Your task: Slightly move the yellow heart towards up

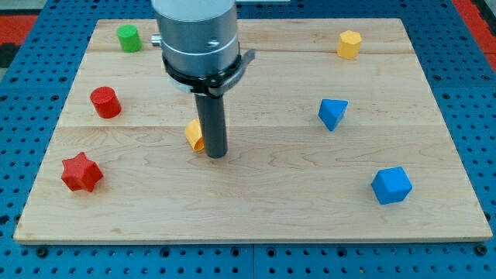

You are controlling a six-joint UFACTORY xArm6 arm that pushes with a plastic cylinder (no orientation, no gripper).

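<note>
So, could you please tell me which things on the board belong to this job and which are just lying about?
Part of the job:
- yellow heart, mostly hidden behind the rod
- my tip, right beside it on the view's right

Just lying about:
- green cylinder
- red cylinder
- red star
- yellow hexagon
- blue triangle
- blue cube

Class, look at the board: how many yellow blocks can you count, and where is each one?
2. One yellow block sits near the view's top right; the yellow heart lies mid-board, partly hidden behind my tip. More could be hidden behind the arm.
</note>
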